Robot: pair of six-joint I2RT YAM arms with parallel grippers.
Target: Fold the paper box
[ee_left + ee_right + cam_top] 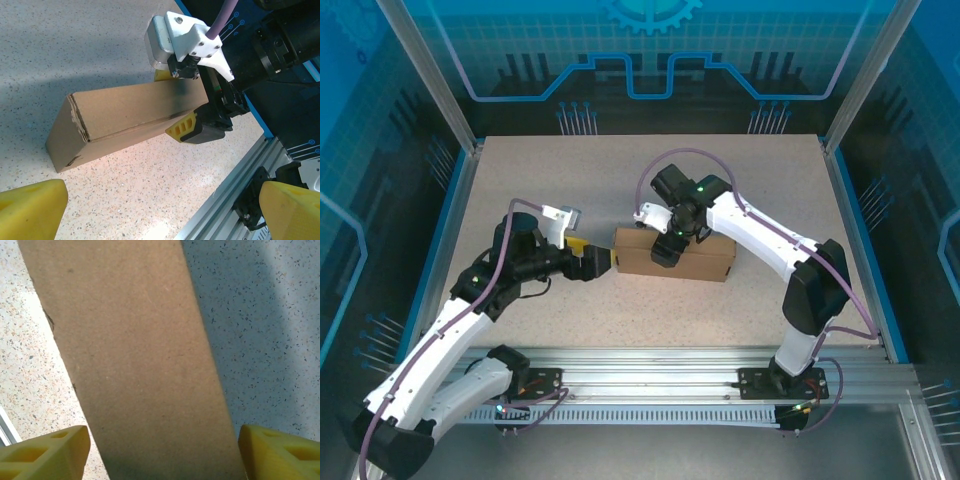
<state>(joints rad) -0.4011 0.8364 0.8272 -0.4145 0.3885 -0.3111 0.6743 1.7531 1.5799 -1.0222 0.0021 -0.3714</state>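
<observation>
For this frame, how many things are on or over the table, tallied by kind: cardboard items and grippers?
Cardboard: 1, the paper box
Grippers with yellow fingers: 2, the left gripper and the right gripper
Total: 3

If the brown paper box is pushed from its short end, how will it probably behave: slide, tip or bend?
The paper box likely slides rather than tips: it lies long and low on the smooth speckled table. It is probably light, being plain cardboard. Its walls may give under a squeeze; the end seam looks slightly rough.
</observation>
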